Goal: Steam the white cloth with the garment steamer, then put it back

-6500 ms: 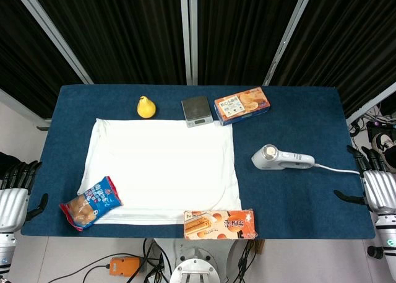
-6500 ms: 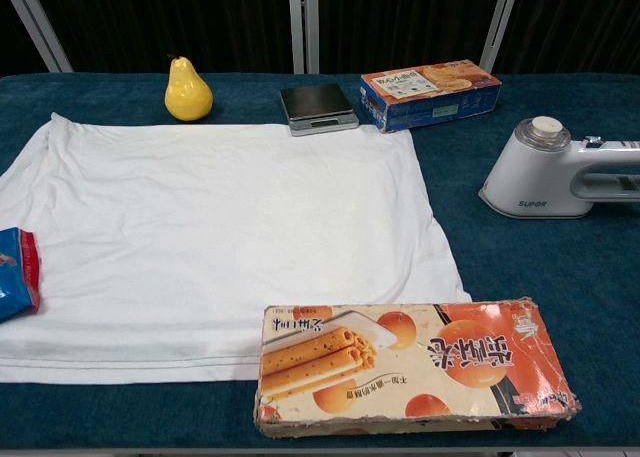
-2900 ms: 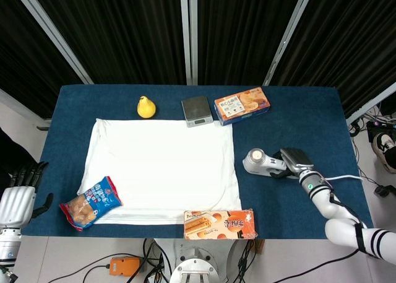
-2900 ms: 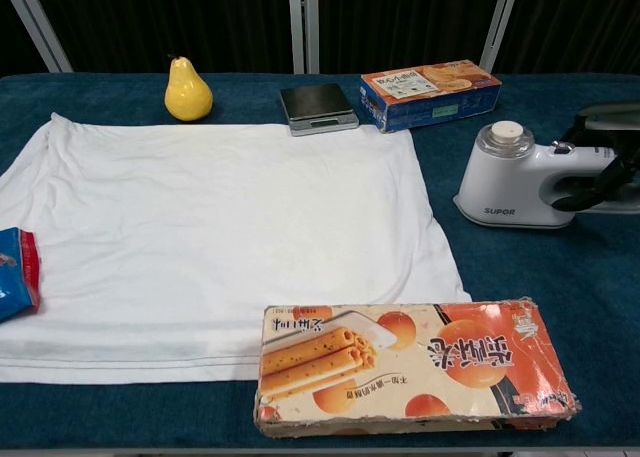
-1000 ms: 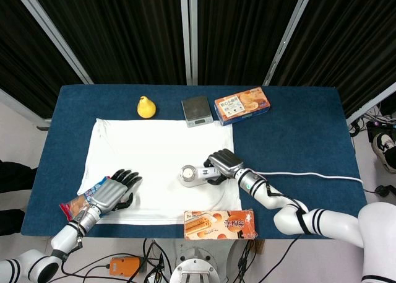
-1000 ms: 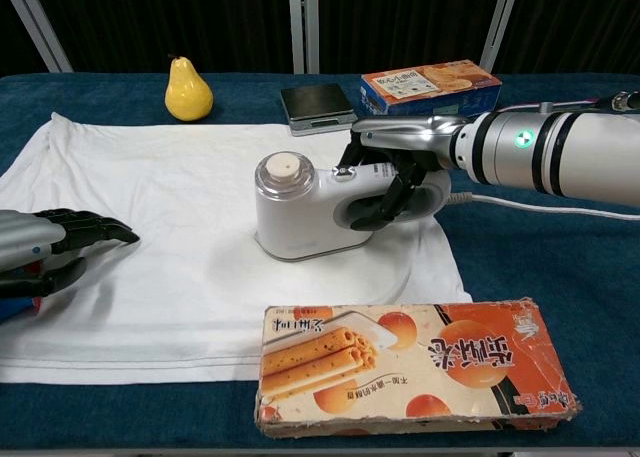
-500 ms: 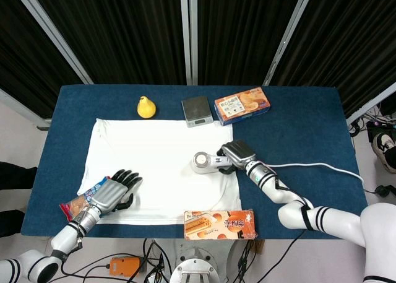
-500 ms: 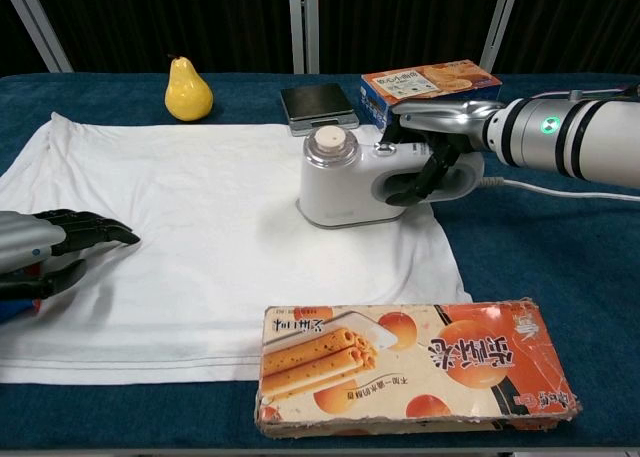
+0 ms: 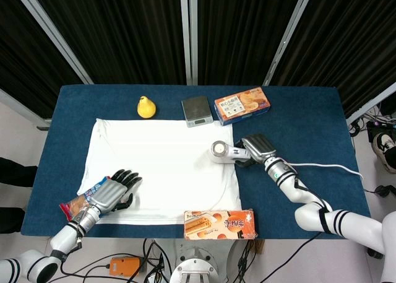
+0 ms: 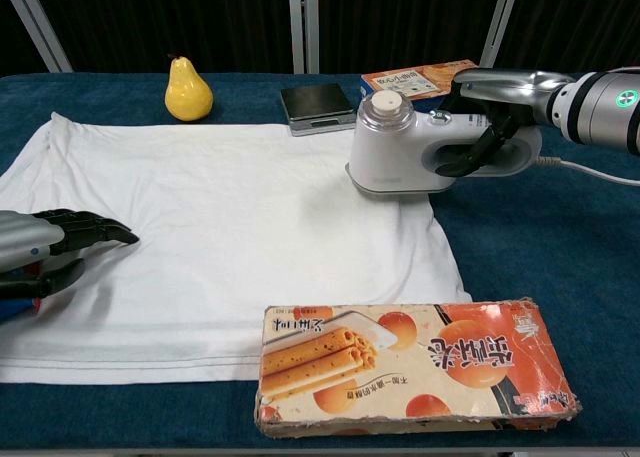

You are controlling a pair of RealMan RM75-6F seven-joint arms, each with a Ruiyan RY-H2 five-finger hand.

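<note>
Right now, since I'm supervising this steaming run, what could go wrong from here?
The right robot hand holds the garment steamer at the white cloth's right edge, close to the blue biscuit box and kitchen scale; a wider sweep may knock them. Its cord trails across the table and could snag. The left robot hand rests on the cloth's edge beside the snack bag; dragging might bunch the cloth.

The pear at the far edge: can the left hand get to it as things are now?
Probably yes. The left hand holds nothing, and only flat white cloth lies between it and the pear.
</note>
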